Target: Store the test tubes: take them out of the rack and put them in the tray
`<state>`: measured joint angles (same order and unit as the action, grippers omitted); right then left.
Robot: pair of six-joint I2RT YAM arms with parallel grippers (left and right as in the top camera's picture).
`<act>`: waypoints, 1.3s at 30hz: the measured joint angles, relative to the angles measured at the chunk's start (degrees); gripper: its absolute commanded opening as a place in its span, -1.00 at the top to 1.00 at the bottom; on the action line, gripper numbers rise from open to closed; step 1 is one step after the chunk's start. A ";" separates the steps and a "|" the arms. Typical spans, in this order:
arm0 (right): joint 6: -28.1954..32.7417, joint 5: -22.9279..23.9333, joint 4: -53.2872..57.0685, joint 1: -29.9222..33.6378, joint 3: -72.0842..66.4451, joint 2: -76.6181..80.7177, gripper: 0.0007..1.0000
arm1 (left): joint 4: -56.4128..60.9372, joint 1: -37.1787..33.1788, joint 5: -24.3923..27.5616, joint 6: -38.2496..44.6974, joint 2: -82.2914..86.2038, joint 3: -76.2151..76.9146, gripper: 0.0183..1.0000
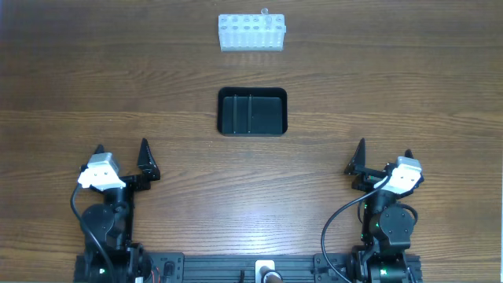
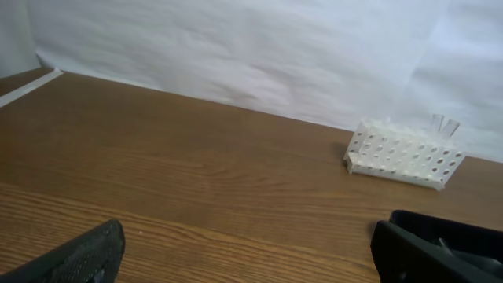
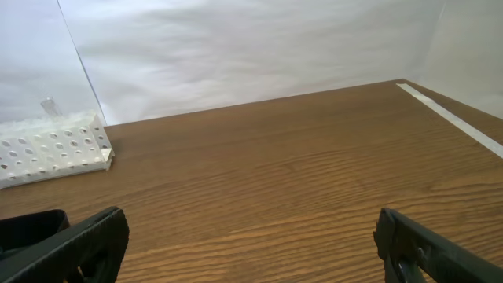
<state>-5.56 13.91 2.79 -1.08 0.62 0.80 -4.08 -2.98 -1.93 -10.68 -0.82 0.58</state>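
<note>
One black tray point(image 1: 267, 115), white rack point(image 1: 251, 39) beyond it

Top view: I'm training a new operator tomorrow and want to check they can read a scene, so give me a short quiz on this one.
1. True or false: the right gripper is gripping the rack.
2. Multiple choice: the left gripper is A) open, B) shut with nothing in it, C) shut on the rack.
3. Fill the blank: the black tray sits between the arms' bases and the ___.
Key: 1 false; 2 A; 3 rack.
</note>
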 measured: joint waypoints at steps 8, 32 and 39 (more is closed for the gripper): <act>0.00 -0.02 0.00 0.00 0.00 0.00 -0.99 | 0.00 0.00 0.00 0.46 0.00 0.00 -1.00; 0.09 0.04 0.00 0.00 0.00 0.00 -0.98 | 0.00 0.00 0.00 0.46 0.00 0.00 -1.00; 1.31 -2.67 0.11 0.00 0.87 0.00 -0.98 | 0.00 0.00 0.00 0.46 0.00 0.00 -1.00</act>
<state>-4.25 11.25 2.90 -1.08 1.50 0.80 -4.08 -2.98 -1.93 -10.22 -0.82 0.58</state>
